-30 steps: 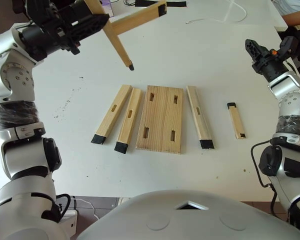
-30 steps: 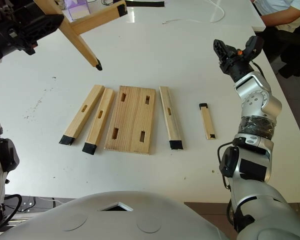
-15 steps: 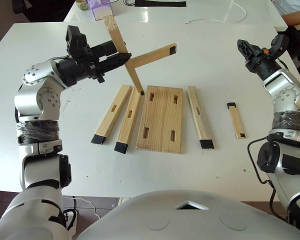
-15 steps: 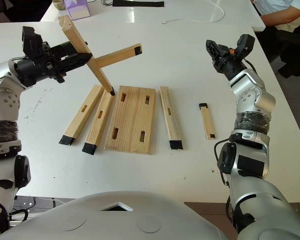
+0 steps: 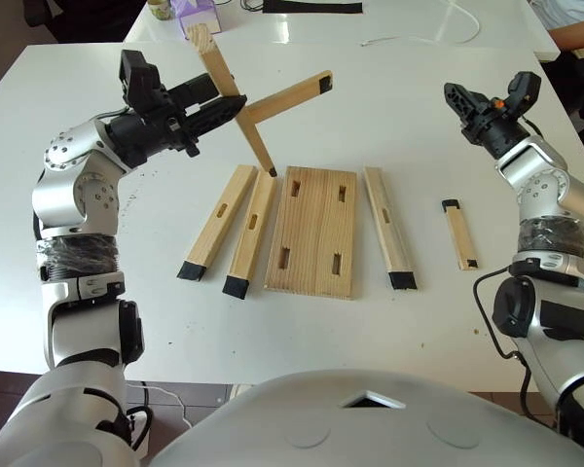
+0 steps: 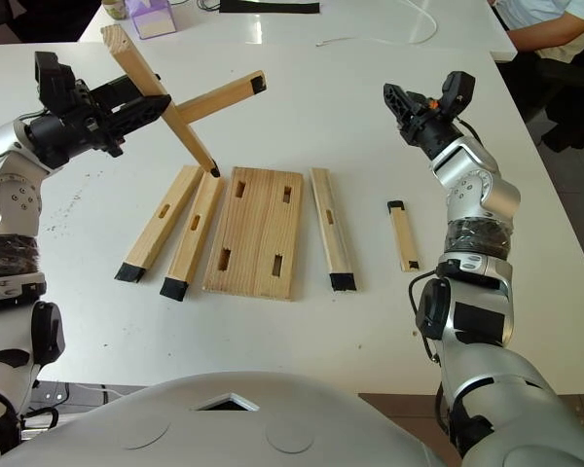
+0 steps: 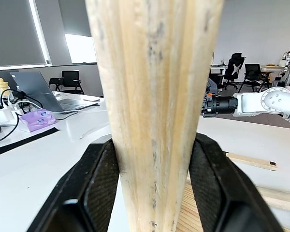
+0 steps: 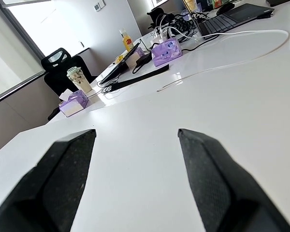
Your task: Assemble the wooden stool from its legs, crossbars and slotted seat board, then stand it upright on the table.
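My left gripper (image 5: 219,105) is shut on a wooden leg (image 5: 236,102) that has a crossbar (image 5: 287,97) plugged into its side. It holds this T-shaped piece tilted above the table. The leg's black-tipped lower end hangs by the far left corner of the slotted seat board (image 5: 313,232), which lies flat. Two loose legs (image 5: 219,221) (image 5: 251,233) lie left of the board and one leg (image 5: 387,227) lies right of it. A short crossbar (image 5: 458,233) lies farther right. My right gripper (image 5: 492,97) is open in the air beyond that crossbar. The wrist view shows the leg (image 7: 154,96) clamped between both pads (image 7: 99,188).
A white cable (image 5: 438,34) and a black strip (image 5: 311,7) lie at the table's far edge, with a purple box (image 5: 187,8) at the far left. Bare table (image 5: 370,126) lies between the two grippers. A laptop (image 8: 222,17) sits on a far desk.
My left arm swung the leg-and-crossbar piece down from high at the far left to the board's far left corner. My right gripper drifted left, still open.
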### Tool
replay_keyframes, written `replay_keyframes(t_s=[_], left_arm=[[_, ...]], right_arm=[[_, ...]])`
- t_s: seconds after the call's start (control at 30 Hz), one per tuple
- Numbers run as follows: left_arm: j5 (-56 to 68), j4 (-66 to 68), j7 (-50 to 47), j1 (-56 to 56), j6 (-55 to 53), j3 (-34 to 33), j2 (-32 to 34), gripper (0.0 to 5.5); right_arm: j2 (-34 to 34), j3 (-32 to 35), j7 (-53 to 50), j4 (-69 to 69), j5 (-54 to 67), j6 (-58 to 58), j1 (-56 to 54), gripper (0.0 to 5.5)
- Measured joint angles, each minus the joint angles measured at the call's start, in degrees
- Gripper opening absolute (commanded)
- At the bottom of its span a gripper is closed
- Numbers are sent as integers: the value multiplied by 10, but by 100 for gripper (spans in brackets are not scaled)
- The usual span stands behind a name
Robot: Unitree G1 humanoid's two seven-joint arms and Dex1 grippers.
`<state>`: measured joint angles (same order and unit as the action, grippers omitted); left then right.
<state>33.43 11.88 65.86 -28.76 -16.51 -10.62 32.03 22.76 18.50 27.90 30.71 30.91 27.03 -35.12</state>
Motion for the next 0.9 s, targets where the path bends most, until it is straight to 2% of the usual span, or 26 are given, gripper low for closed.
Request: replay_keyframes(t_s=[0.4,0.8,0.9], left_arm=[[-17,-49,-10,18,10,44,-44,203],[-21,-74,10,59,14,61,-12,203],[-9,-115,21,80,-1,73,-4,203]], right_arm=[[-1,-8,10,21,-7,3,-10,314],[-2,-7,15,22,-11,4,-15,314],[-7,-3,8,5,-10,5,-1,314]])
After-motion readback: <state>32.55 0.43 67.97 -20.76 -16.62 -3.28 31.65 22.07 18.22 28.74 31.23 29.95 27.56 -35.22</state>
